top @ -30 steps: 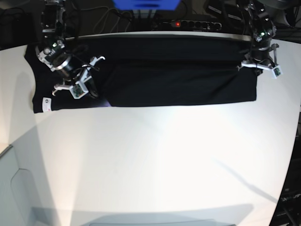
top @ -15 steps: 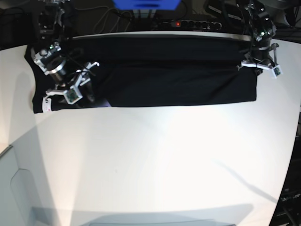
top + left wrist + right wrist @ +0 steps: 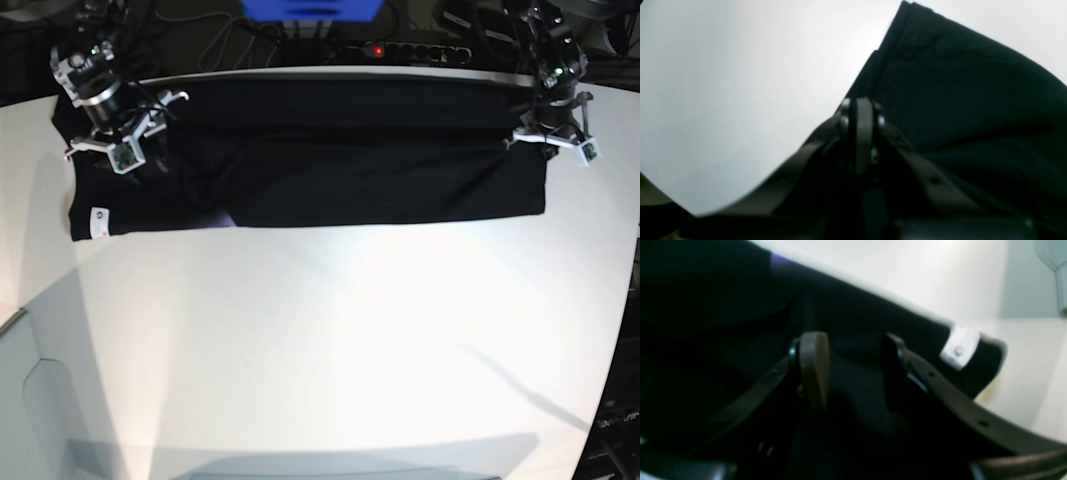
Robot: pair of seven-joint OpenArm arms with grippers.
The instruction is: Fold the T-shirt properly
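The black T-shirt [image 3: 370,165] lies folded into a long band along the back of the white table [image 3: 330,340]. Its white label [image 3: 97,222] is at the front left corner, and a sliver of purple print [image 3: 225,218] shows at the front edge. My right gripper [image 3: 148,150] hangs open over the shirt's left end. In the right wrist view the gripper [image 3: 853,373] is spread above black fabric, empty, with the label [image 3: 958,346] beyond it. My left gripper [image 3: 545,150] is at the shirt's right edge. In the left wrist view the gripper [image 3: 862,116] is shut, empty, above the edge of the shirt [image 3: 967,100].
A power strip [image 3: 405,50] with a red light, cables and a blue object [image 3: 310,8] sit behind the table's back edge. A pale grey panel [image 3: 25,400] is at the front left. The table's right edge runs near my left arm.
My right gripper has moved from the shirt's front left area toward the back left, away from the label. The left arm has not moved.
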